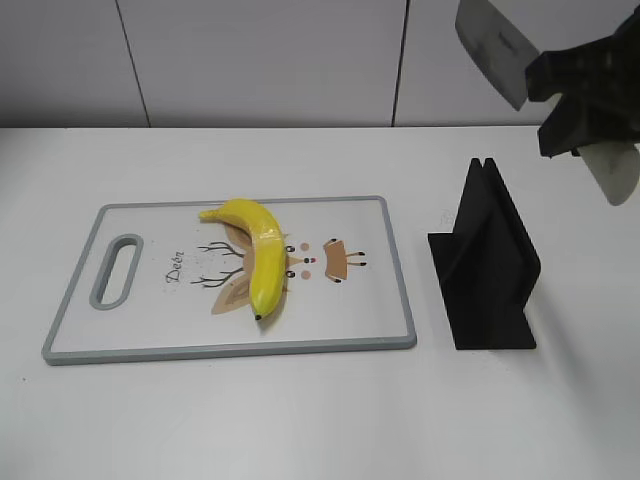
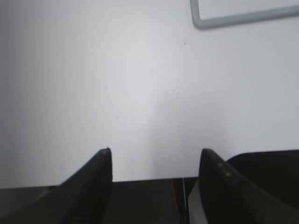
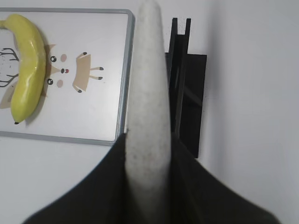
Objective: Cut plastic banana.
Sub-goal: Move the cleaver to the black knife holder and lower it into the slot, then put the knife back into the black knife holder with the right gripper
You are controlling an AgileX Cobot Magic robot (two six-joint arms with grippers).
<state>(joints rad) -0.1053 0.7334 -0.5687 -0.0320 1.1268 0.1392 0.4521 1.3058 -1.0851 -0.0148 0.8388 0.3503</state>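
Observation:
A yellow plastic banana (image 1: 262, 255) lies on a white cutting board with a grey rim (image 1: 404, 290). In the right wrist view the banana (image 3: 28, 65) and the board's rim (image 3: 124, 79) are at the upper left. My right gripper (image 1: 578, 100) is high at the back right, above the table, shut on a knife (image 1: 492, 45) with a grey blade and a pale speckled handle (image 3: 148, 84). My right gripper's jaws (image 3: 148, 140) clamp that handle. My left gripper (image 2: 155, 156) is open and empty over bare table, out of the exterior view.
A black slotted knife stand (image 1: 485, 265) stands right of the board, empty; it also shows in the right wrist view (image 3: 184, 79). A corner of the board's grey rim (image 2: 233, 18) shows at the top right of the left wrist view. The board has a handle slot (image 1: 117, 270) at its left.

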